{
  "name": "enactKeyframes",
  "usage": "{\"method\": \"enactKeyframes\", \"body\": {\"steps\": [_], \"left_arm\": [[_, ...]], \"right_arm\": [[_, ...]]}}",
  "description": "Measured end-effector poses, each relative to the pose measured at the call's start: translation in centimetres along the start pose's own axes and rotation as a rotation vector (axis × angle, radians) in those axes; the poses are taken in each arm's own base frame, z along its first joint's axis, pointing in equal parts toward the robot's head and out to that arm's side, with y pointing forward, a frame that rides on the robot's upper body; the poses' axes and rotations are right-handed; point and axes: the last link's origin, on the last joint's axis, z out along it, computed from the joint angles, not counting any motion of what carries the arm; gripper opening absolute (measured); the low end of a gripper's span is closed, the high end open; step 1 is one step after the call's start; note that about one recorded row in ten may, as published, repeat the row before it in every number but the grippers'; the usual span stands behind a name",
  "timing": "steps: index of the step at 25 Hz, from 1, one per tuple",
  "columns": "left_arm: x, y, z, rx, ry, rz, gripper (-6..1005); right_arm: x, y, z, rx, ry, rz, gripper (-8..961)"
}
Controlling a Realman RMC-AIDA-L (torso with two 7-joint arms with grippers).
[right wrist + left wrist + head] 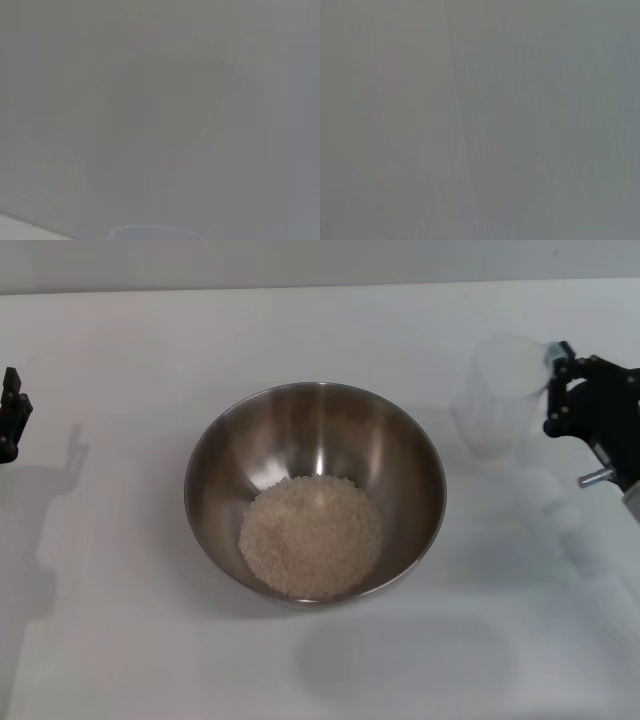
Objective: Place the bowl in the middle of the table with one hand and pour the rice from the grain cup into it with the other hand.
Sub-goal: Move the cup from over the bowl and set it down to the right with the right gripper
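Observation:
The steel bowl (400, 455) stands in the middle of the white table (120, 640), holding a heap of rice (312, 535). To its right, the clear grain cup (505, 390) stands upright and looks empty. My right gripper (557, 388) is at the cup's right side, its two black fingers closed on the cup's rim. My left gripper (10, 415) shows only partly at the left edge, far from the bowl. The left wrist view shows only a blank grey surface. The right wrist view shows the same, with a faint curved rim (150, 229) low down.
Bare white tabletop surrounds the bowl in front, behind and to the left. The table's far edge (320, 285) meets a grey wall at the back.

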Motion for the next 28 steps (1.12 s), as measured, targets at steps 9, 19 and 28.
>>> {"method": "enactKeyframes", "body": {"steps": [9, 19, 28], "left_arm": [[0.0, 0.0, 0.0, -0.001, 0.001, 0.0, 818], [0.0, 0.1, 0.1, -0.003, 0.002, 0.0, 818], [0.0, 0.1, 0.1, -0.003, 0.0, 0.0, 818]], "right_arm": [[0.3, 1.2, 1.3, -0.079, 0.046, -0.027, 67], [0.7, 2.3, 2.1, -0.14, 0.095, -0.046, 100], [0.6, 2.5, 2.2, -0.128, 0.095, -0.022, 130]]}}
